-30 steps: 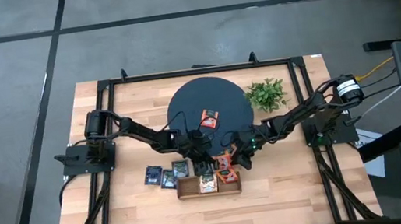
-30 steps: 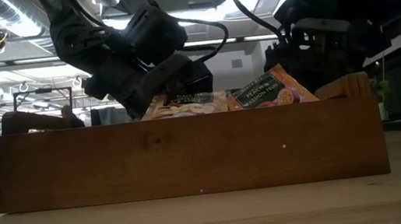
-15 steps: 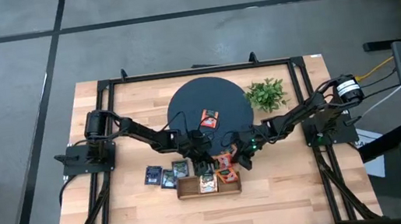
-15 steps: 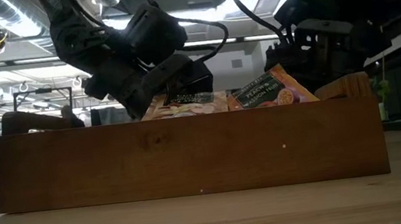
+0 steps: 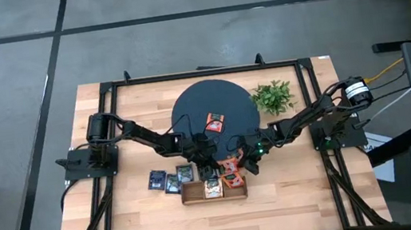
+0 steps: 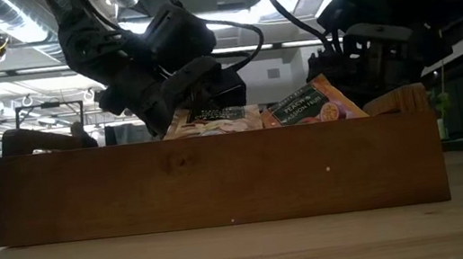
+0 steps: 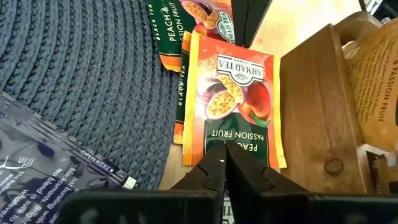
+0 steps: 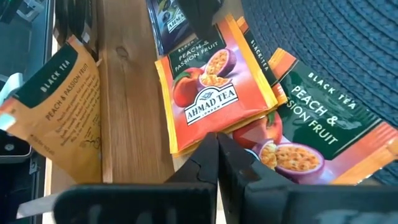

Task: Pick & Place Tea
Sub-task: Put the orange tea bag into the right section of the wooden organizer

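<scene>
An orange-red tea sachet [image 7: 231, 93] [image 8: 211, 93] sits between my two grippers, just behind the wooden tray [image 5: 213, 189]. My left gripper [image 7: 222, 155] [image 5: 217, 164] is shut at one end of it, and my right gripper [image 8: 217, 144] [image 5: 239, 162] is shut at the opposite end. Under it lie further orange and green sachets [image 8: 323, 115] at the rim of the round dark mat [image 5: 212, 102]. The tray holds a beige sachet [image 5: 212, 186] and an orange one [image 5: 233, 180]. My left gripper pinches the orange-red sachet's edge below the words PASSION FRUIT [image 7: 231, 148] between its two fingertips, coming slantwise down from the table's left. The sachet lies about flat. My right gripper pinches the opposite edge, below the brand label [image 8: 208, 132], slanting down from the table's right. The sachet spans flat between both grippers above the other sachets.
Three dark sachets [image 5: 171, 179] lie on the table left of the tray. One more orange sachet [image 5: 214, 121] lies on the mat. A green plant [image 5: 273, 96] stands at the back right. The tray's front wall [image 6: 221, 181] fills the low view.
My right gripper has shut on the orange-red sachet's end. Both arms have stayed where they were, and the sachet has not visibly shifted.
</scene>
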Available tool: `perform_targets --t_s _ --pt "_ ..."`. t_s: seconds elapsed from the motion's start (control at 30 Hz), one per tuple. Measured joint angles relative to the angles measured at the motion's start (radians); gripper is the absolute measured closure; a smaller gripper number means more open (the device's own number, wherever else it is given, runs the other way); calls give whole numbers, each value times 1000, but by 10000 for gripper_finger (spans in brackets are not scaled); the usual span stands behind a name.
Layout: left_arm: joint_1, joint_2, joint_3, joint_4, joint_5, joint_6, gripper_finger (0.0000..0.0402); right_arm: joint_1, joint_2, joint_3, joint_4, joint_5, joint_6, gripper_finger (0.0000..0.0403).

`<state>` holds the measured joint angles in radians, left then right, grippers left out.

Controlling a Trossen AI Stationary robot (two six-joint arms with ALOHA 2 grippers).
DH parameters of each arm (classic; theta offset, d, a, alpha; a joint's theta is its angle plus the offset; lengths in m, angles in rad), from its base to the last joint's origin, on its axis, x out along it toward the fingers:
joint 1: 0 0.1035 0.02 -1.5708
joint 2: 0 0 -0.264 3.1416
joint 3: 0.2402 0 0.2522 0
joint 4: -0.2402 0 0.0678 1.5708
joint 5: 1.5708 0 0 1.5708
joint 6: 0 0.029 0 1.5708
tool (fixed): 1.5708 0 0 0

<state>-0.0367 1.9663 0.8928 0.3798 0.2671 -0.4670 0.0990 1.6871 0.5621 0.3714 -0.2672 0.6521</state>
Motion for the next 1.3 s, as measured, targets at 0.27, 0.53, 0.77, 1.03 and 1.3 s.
perform_targets --t_s 0.27,0.53,0.77,1.03,1.3 --pt "0 -7 0 -5 1 -3 391 0 0 0 -5 -23 -2 400" --pt "0 -71 0 -26 -1 31 394 0 -1 1 -8 -26 -3 401" --pt "0 -119 0 -50 -3 43 395 0 -1 1 -7 -33 -7 401" --pt "0 -124 0 -70 -3 42 391 -4 -30 1 -7 -34 -42 401" --pt "0 -124 0 -70 -4 35 395 -39 -98 2 -188 18 -85 401"
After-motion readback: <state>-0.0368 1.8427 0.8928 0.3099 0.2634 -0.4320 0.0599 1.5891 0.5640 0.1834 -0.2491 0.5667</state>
